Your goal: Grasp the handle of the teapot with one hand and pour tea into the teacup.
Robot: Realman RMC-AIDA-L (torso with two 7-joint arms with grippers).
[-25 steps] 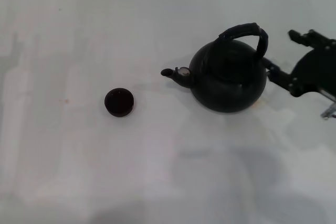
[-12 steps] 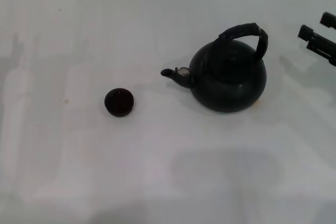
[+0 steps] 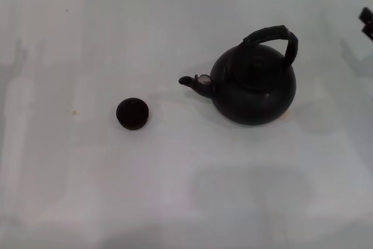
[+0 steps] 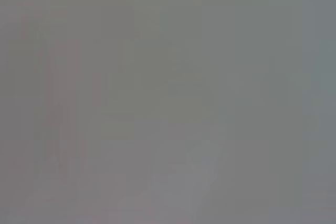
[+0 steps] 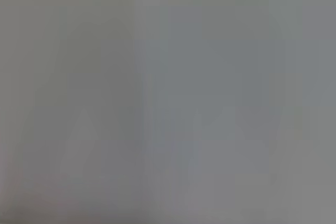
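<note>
- The teapot (image 3: 253, 88) stands upright on the white worktop (image 3: 175, 190), right of the middle and somewhat nearer the far edge than the near one.
- Its round black body sits flat on the surface, and the short spout (image 3: 195, 82) with its black tip points toward the worktop's left side.
- The handle (image 3: 274, 39) arches over the top of the pot as a thick black hoop; nothing touches it.
- The teacup (image 3: 132, 114) rests on the worktop left of the middle, well apart from the teapot and a little nearer the near edge than the spout is.
- The cup sits upright with its mouth facing up; its dark inside makes it hard to say whether it holds anything.
- The spout's tip and the cup's rim have bare worktop between them.
- The right gripper (image 3: 367, 23) shows only as a small black sliver at the worktop's right edge, level with the handle's top and clear of the pot.
- So little of it is in the head view that it cannot be told whether its fingers are spread or pressed together; it seems to hold nothing.
- The left gripper appears in no view.
- Both wrist views show only a plain grey field, probably blank surface, with nothing to make out in them.
</note>
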